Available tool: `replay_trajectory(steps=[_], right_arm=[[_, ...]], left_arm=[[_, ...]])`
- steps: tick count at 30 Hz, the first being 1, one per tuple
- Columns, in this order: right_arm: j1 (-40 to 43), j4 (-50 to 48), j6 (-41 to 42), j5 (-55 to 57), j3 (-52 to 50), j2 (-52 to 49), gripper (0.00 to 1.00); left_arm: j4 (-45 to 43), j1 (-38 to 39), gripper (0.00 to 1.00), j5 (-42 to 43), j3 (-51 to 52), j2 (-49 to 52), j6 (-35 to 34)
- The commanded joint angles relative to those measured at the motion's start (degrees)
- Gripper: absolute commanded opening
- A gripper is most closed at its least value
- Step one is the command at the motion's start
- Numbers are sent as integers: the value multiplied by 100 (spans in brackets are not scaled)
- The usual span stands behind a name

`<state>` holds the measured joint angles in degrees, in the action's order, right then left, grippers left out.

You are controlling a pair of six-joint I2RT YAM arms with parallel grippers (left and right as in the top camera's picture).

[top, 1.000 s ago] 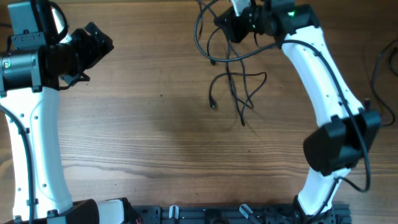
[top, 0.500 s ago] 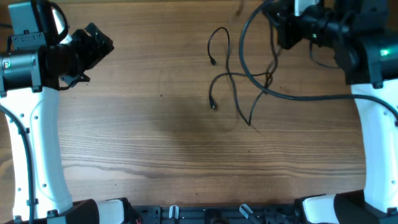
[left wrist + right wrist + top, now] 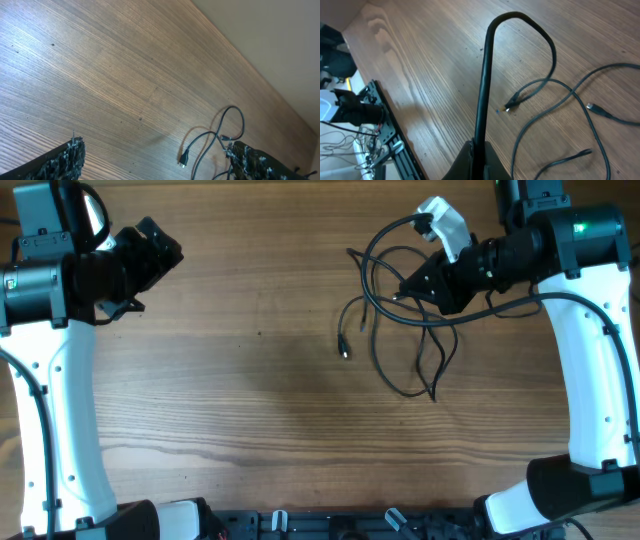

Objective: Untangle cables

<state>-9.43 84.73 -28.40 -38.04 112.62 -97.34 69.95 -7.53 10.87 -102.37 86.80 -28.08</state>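
Observation:
Thin black cables point(image 3: 372, 310) lie in loose loops at the right-centre of the table, with one plug point(image 3: 344, 352) pointing left. My right gripper point(image 3: 412, 283) is shut on a strand and holds it above the wood. In the right wrist view the strand point(image 3: 484, 90) rises straight out of the closed fingers point(image 3: 479, 156), while other loops and a plug point(image 3: 510, 106) lie on the table below. My left gripper point(image 3: 165, 250) is open and empty at the far left. Its wrist view shows a plug point(image 3: 183, 160) and a cable loop point(image 3: 235, 108) between its fingers point(image 3: 65, 161).
Thicker black arm wires hang by the right arm point(image 3: 560, 300) and near the right table edge point(image 3: 622, 280). The table's far edge meets a pale wall point(image 3: 280, 45). A black rail point(image 3: 350, 525) runs along the front edge.
My right gripper swung right along the far edge, then came back down and left with a strand. The cables were dragged right and their loops have spread out. The left arm has not moved.

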Motion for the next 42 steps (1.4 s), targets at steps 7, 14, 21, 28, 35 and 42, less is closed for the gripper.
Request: replay_trajectory(steps=[7, 14, 21, 28, 35, 42], right_arm=[[46, 142, 3040, 2776, -866, -83, 4], [551, -7, 4389, 4017, -1001, -81, 4], [634, -153, 3637, 3060, -999, -81, 4], [756, -1456, 3617, 2874, -1001, -81, 4], [1172, -1591, 2000, 1073, -1001, -297, 4], [1043, -933, 1403, 348, -1001, -297, 5]], left_arm=[[-4, -31, 95, -52, 15, 33, 92], [-7, -31, 95, -52, 15, 33, 240], [-11, -31, 95, -52, 15, 33, 240], [-7, -31, 95, -52, 15, 33, 240], [-26, -31, 95, -52, 15, 33, 240], [127, 136, 91, 380, 55, 37, 660]])
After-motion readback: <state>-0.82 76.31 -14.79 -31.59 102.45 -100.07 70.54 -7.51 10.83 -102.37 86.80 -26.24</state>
